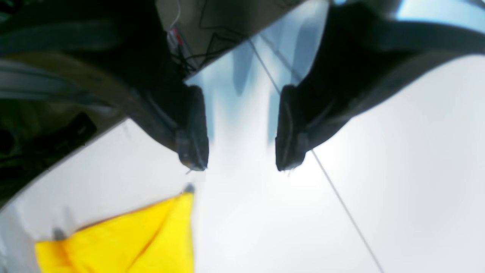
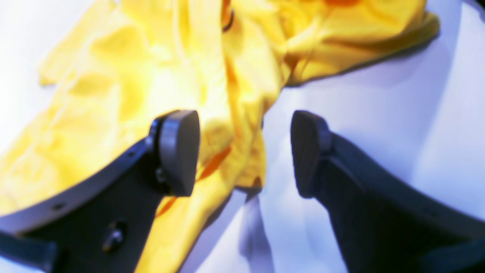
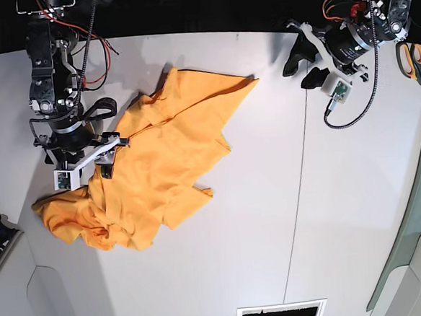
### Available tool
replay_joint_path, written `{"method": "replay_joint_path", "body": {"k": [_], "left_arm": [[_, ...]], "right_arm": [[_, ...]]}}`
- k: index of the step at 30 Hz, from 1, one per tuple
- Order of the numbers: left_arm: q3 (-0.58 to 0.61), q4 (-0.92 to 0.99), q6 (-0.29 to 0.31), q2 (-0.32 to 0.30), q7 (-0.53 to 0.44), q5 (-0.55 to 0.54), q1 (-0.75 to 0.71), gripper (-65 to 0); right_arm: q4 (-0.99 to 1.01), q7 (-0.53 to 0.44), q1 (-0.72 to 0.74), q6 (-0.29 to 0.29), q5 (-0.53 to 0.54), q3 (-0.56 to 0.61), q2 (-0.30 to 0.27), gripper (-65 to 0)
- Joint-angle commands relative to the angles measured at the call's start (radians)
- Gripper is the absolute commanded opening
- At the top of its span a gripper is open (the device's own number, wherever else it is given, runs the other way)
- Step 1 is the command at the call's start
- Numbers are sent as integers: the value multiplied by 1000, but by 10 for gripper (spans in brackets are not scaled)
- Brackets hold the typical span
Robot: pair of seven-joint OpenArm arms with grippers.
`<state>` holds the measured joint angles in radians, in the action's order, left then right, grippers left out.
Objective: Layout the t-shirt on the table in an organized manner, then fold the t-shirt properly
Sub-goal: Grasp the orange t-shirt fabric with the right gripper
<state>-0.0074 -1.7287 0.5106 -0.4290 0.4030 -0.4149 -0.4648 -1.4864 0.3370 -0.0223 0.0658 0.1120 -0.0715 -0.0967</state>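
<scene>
T-shirt crumpled, lying diagonally | right gripper directly over it, jaws spread, empty | left gripper spread, well apart.

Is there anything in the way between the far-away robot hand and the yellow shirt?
Nothing visible. Between the open left gripper and the nearest corner of the t-shirt lies only bare white table. The right gripper is already over the shirt's crumpled edge, jaws apart.
</scene>
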Motion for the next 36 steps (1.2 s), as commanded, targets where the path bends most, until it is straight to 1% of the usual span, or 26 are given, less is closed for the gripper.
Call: {"method": "replay_joint_path", "body": {"k": [1,5,11,12,15,16,17,18,25,26,29,31,36], "left_arm": [[3,-4,6,-8,-25,-15,18,-327],[31,31,6,-8,-25,-15,63,-327],[43,55,6,3,-25,-15,92,-327],[43,55,6,3,-26,-15,92,-327],[43,55,6,2,-25,-14,92,-327],[43,55,6,2,-25,-14,92,-327],[43,56,6,2,-25,-14,92,-327],[43,55,6,2,-25,-14,92,-327],[43,55,6,2,-25,-14,91,-327],[43,55,6,2,-25,-14,91,-327],[43,55,6,2,-25,-14,91,-327],[43,55,6,2,-24,-14,91,-327],[43,55,6,2,-24,-14,91,-327]], "right_arm": [[-14,-25,10,14,14,3,0,-275],[14,-26,11,24,39,16,2,-277],[65,-34,11,24,37,18,31,-281],[68,-42,11,29,37,18,35,-307],[69,-54,11,47,25,18,48,-447],[69,-56,13,54,23,18,51,-484],[69,-56,14,55,23,18,54,-505],[69,-56,16,55,23,18,59,-508],[69,-56,16,55,-3,18,66,-502],[68,-56,16,55,-3,18,66,-490],[60,-55,16,54,-3,18,66,-413],[50,-48,16,53,-3,18,66,-378],[5,-23,16,53,-27,18,66,-374]]}}
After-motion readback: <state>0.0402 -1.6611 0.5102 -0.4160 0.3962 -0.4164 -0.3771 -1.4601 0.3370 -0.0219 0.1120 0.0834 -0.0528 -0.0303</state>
